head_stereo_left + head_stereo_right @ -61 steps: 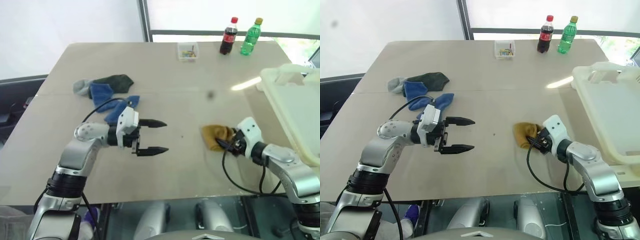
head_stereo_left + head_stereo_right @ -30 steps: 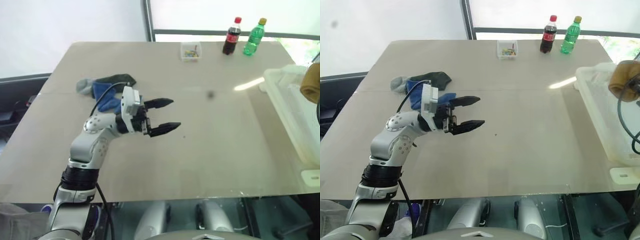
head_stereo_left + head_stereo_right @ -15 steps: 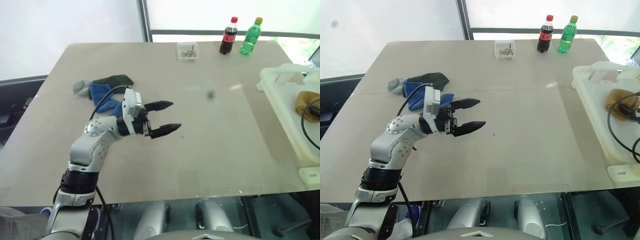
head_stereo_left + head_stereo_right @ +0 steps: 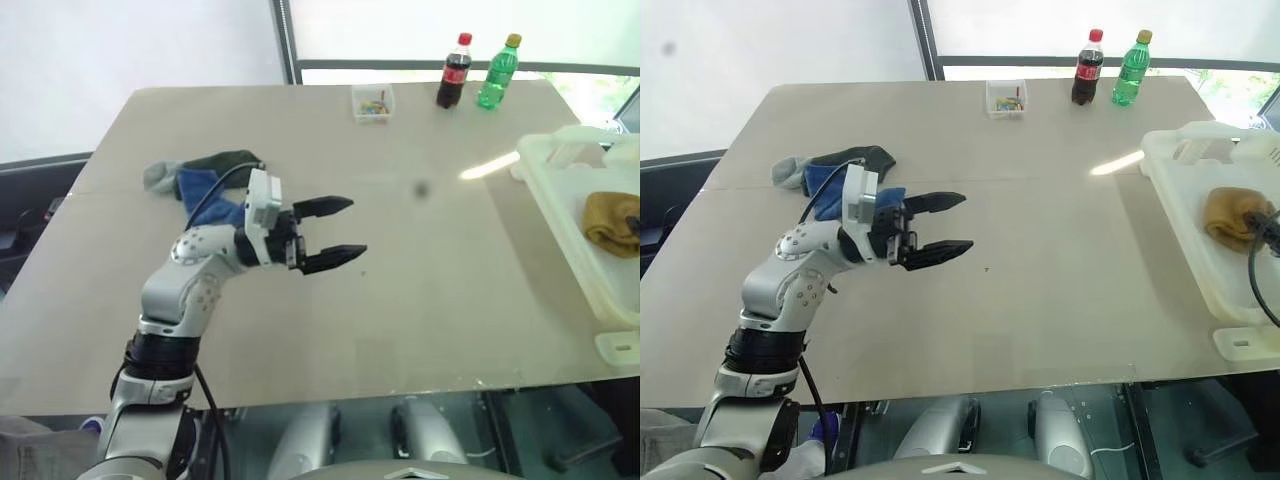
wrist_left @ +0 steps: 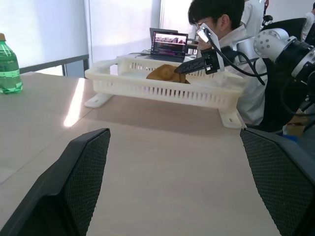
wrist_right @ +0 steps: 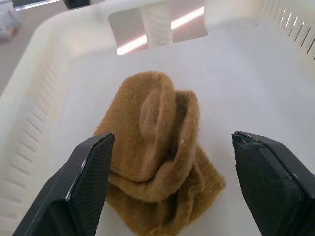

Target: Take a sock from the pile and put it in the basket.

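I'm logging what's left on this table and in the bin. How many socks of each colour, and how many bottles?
Mustard sock, in the basket: 1
Blue socks in the pile: cannot tell apart, at least 1
Dark green sock: 1
Grey sock: 1
Bottles, cola and green: 2
Total: at least 6

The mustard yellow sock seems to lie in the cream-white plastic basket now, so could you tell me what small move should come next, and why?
Probably lift the right hand clear: its fingers are open and the mustard yellow sock lies loose on the cream-white plastic basket floor.
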You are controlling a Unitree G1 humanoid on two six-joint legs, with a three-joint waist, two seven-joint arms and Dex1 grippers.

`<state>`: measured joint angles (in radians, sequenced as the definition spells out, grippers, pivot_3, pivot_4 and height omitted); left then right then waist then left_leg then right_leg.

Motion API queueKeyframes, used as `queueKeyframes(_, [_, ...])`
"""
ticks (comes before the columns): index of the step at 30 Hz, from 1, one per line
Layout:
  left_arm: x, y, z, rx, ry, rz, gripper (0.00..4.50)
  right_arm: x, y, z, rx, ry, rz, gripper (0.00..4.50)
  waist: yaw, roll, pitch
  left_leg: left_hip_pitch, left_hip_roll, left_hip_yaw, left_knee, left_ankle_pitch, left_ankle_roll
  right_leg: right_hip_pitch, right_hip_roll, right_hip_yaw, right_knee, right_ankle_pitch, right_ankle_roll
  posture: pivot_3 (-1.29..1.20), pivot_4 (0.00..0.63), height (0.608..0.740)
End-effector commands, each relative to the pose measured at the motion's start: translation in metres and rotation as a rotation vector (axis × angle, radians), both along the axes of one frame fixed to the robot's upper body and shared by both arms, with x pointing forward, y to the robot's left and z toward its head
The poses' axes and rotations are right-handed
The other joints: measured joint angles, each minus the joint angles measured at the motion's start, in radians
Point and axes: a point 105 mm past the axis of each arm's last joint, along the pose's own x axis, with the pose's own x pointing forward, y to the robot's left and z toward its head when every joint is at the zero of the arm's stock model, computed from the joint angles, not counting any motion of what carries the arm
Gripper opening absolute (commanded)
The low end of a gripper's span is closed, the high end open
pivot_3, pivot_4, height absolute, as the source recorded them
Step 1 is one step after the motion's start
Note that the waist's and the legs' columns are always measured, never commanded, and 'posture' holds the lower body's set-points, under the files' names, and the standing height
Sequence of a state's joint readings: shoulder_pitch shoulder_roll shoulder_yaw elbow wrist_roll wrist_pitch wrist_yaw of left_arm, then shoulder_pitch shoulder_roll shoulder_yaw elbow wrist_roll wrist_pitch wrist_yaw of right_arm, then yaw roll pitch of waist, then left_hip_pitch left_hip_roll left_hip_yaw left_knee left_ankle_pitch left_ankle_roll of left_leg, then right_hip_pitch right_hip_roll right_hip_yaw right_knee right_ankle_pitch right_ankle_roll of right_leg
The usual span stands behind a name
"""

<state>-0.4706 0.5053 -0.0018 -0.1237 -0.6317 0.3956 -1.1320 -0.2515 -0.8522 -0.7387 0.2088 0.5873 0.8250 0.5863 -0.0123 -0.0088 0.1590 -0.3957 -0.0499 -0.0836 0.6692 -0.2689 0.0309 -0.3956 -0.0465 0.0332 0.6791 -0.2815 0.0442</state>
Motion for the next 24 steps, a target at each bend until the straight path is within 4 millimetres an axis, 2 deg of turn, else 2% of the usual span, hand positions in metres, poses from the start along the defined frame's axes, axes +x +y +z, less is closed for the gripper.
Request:
queueKeyframes(1, [-0.003,-0.001,0.015,-0.035,-0.052,-0.025,4.50,-0.011,0.012,0.038,-0.004,-0.155,0.014,3.92,0.001,0.000,0.000,0.000,0.000,0.000,0.000,0.000,0.000,0.000,0.000,0.000,0.000,0.000,0.000,0.00,0.150,0.740])
queueKeyframes(4, [-0.005,-0.001,0.017,-0.042,-0.051,-0.040,4.50,-0.019,0.042,0.055,-0.024,-0.233,0.120,3.92,-0.001,0.000,0.000,0.000,0.000,0.000,0.000,0.000,0.000,-0.001,0.000,0.000,0.000,0.000,0.000,0.00,0.150,0.740])
queueKeyframes(7, [-0.005,0.001,0.013,-0.039,-0.032,-0.036,4.50,-0.026,0.096,0.063,-0.040,-0.306,0.366,3.92,-0.001,0.000,0.000,0.000,0.000,0.000,0.000,0.000,0.000,0.000,0.000,0.000,0.000,0.000,0.000,0.00,0.150,0.740])
queueKeyframes(9, [0.000,0.006,0.006,-0.023,-0.010,0.015,4.50,-0.027,0.135,0.054,-0.058,-0.287,0.508,3.92,-0.002,0.000,0.000,0.000,0.001,0.000,0.000,0.000,0.000,0.000,0.001,0.000,0.000,0.000,0.000,0.00,0.150,0.740])
queueKeyframes(11, [0.008,0.018,-0.004,0.011,-0.007,0.111,4.50,-0.020,0.166,0.027,-0.203,-0.212,0.578,3.92,-0.004,0.000,0.000,0.000,0.001,0.000,0.000,0.000,0.000,0.000,0.001,0.000,0.000,0.000,0.000,0.00,0.150,0.740])
queueKeyframes(12, [0.012,0.023,-0.008,0.030,-0.013,0.159,4.50,-0.017,0.176,0.015,-0.289,-0.187,0.593,3.92,-0.004,0.001,0.000,0.001,0.001,0.000,0.000,0.000,0.000,0.000,0.001,0.000,0.000,0.000,0.000,0.00,0.150,0.740])
queueKeyframes(13, [0.015,0.030,-0.015,0.048,-0.001,0.214,4.50,-0.012,0.183,0.003,-0.362,-0.173,0.592,3.92,-0.003,0.001,0.000,0.001,0.001,0.000,0.000,0.000,0.000,0.000,0.001,0.000,0.000,0.000,0.000,0.00,0.150,0.740])
queueKeyframes(15, [0.018,0.046,-0.029,0.113,-0.030,0.335,4.50,-0.005,0.193,-0.013,-0.459,-0.164,0.581,4.47,-0.002,0.001,0.000,0.001,0.001,0.000,0.000,0.000,0.000,-0.001,0.001,0.000,0.000,0.000,0.000,0.00,0.150,0.740])
queueKeyframes(18, [0.009,0.067,-0.051,0.206,0.055,0.412,4.50,-0.012,0.209,-0.036,-0.501,-0.157,0.668,4.49,0.002,0.001,0.000,0.000,0.000,0.000,0.000,0.002,-0.003,-0.002,0.000,0.000,0.000,0.000,0.000,0.00,0.150,0.740])
queueKeyframes(24, [-0.026,0.102,-0.059,0.243,0.155,0.463,4.50,-0.030,0.206,-0.062,-0.526,-0.130,0.730,4.49,0.006,0.001,0.001,-0.002,0.000,-0.001,-0.001,0.000,-0.001,-0.002,-0.002,0.000,-0.002,0.000,0.000,0.00,0.150,0.740])
